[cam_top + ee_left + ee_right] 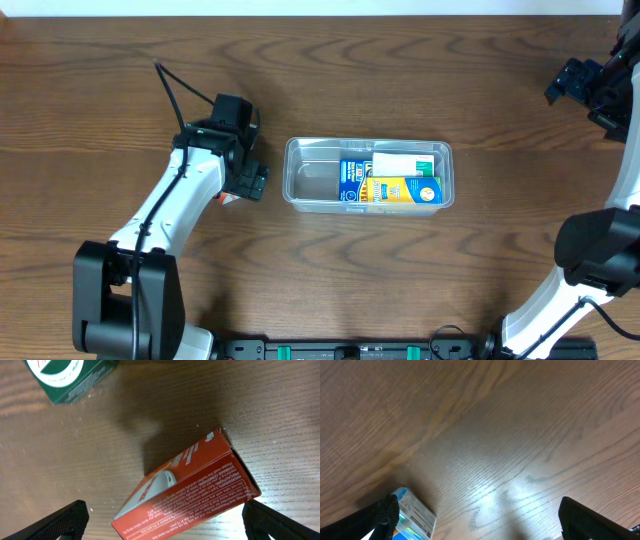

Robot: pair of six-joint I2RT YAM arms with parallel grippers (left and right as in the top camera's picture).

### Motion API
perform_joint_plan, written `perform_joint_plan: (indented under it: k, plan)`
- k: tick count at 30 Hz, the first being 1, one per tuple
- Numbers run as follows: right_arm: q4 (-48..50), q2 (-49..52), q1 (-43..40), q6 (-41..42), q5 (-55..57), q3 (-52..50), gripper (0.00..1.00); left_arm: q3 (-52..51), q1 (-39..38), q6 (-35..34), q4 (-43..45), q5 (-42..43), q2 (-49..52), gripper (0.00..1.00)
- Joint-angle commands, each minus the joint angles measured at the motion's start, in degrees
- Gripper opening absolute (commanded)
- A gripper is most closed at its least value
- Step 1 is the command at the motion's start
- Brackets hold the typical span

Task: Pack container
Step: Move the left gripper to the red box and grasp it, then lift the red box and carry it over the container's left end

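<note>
I find the container at the centre of the table, with boxes filling its right half. Left gripper stands fully open and empty above a red box lying on the wood. Right gripper is likewise fully open and empty, at the far right.

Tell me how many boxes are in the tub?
3 in the tub: blue box in the middle, white box and yellow box at the right end. More could hide underneath.
</note>
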Motion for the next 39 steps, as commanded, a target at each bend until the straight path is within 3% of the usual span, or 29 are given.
perform_joint_plan:
  k: [1,7,11,16,22,39]
  plan:
    - [0.0,0.2,-0.4,-0.6,0.8,0.7,0.99,-0.3,0.2,5.5,0.9,1.3,-0.5,0.99]
    - [0.0,0.2,-0.4,-0.6,0.8,0.8,0.99,-0.4,0.2,7.7,1.0,8.5,-0.5,0.98]
    - [0.0,0.2,-0.4,-0.6,0.8,0.7,0.99,-0.4,0.2,7.6,0.0,8.8,-0.5,0.96]
    - [0.0,0.2,-0.4,-0.6,0.8,0.7,0.99,-0.5,0.2,7.6,-1.1,8.8,-0.5,0.72]
    - [0.0,0.2,-0.4,-0.6,0.8,0.7,0.99,-0.9,0.2,7.4,-1.6,8.8,-0.5,0.56]
    - [0.0,0.2,-0.4,-0.6,0.8,0.8,0.99,-1.3,0.3,7.7,1.5,6.1,-0.5,0.55]
